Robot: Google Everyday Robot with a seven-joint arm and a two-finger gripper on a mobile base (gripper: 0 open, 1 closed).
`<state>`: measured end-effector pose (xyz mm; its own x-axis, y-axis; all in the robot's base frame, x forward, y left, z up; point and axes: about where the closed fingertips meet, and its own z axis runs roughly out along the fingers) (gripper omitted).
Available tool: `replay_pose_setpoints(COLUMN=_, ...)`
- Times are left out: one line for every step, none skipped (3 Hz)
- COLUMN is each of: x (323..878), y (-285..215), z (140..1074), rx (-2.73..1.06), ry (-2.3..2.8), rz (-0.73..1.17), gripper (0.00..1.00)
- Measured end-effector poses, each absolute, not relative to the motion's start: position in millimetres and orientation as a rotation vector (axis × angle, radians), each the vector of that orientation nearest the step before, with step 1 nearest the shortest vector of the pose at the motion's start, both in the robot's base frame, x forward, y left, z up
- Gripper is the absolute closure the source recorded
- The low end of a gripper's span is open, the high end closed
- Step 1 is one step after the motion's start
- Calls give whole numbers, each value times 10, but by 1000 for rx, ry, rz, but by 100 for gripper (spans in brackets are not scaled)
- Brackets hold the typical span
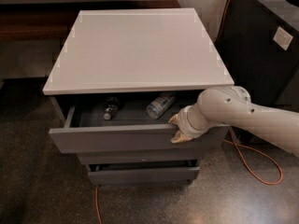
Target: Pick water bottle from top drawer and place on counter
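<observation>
The top drawer (112,139) stands partly pulled out under the white counter (135,50). Inside it, at the left, lies the small water bottle (110,108) with a dark label band and a whitish cap pointing toward the drawer front. My gripper (177,129) is at the right end of the drawer front's top edge, touching it, with the pale arm (243,115) reaching in from the right. It is well to the right of the water bottle and holds no bottle.
A longer clear bottle with a pale blue label (160,105) lies in the drawer near my gripper. Two narrower grey drawers (140,174) sit below. A dark cabinet (266,45) stands at the right. An orange cable (254,167) runs on the floor.
</observation>
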<state>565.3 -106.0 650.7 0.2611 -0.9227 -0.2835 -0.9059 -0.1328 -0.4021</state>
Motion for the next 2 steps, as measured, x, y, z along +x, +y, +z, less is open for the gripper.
replay_pose_setpoints(x=5556, y=-1036, z=6497, rx=-2047, ry=1648, rz=-25, gripper=100)
replay_pose_setpoints(x=5555, y=-1036, z=6497, rx=-2047, ry=1648, rz=-25, gripper=100)
